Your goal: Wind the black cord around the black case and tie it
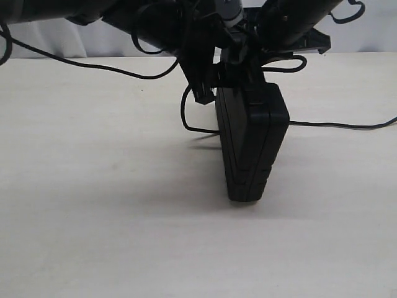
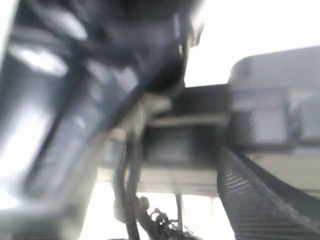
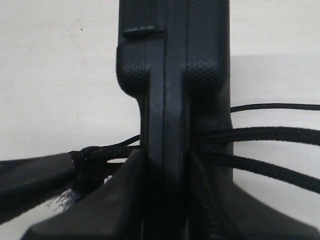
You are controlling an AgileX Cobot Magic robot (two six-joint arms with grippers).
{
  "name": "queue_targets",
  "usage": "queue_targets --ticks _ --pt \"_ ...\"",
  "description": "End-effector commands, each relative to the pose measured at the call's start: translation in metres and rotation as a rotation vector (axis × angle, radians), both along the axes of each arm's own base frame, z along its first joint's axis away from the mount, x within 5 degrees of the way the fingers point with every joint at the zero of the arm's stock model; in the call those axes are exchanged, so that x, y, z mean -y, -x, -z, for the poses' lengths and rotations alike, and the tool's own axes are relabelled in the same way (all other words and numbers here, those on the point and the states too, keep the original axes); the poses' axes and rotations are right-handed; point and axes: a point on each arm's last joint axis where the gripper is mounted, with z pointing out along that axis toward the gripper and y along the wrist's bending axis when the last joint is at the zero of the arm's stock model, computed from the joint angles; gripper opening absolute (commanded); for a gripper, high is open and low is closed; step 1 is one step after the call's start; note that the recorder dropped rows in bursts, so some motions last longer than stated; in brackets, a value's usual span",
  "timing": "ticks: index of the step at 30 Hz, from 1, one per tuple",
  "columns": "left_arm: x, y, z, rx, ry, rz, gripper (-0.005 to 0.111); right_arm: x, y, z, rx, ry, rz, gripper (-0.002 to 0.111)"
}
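Left gripper [image 1: 206, 87]: just beside the upper left face of the black case [image 1: 251, 143]. Can't tell if its fingers are apart, wrist view is too blurred. Black cord [image 3: 260, 135] crosses the case right by the clamp, with its knotted frayed end [image 3: 75, 172] on the left, so I'd say the left arm is nearer. Case stands on edge mid-desk, long axis toward the far edge. Right gripper [image 3: 167, 167]: clamped on the case's top. Cord tail trails toward the desk's right edge.

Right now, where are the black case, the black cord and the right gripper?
black case [image 1: 251, 146], exterior view, narrow edge facing the camera
black cord [image 3: 280, 134], right wrist view, braided strand beside the case
right gripper [image 3: 165, 162], right wrist view, midway between fingers clamping the case
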Motion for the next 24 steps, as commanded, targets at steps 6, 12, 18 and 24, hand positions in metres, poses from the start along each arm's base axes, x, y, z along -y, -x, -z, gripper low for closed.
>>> queue_targets --ticks 6,12,18,24 --pt "-0.021 0.006 -0.008 -0.022 -0.148 -0.034 0.065 -0.001 -0.003 0.012 -0.03 0.018 -0.001 0.004" --pt "-0.048 -0.011 -0.006 -0.067 -0.157 -0.153 0.065 -0.001 -0.003 0.013 -0.035 0.017 -0.001 0.004" --pt "-0.064 -0.025 0.003 -0.179 -0.058 -0.194 0.065 -0.001 -0.003 0.013 -0.037 0.018 -0.002 0.004" --pt "-0.049 -0.037 0.038 -0.211 0.005 -0.091 0.064 -0.001 -0.003 0.013 -0.037 0.018 -0.002 0.004"
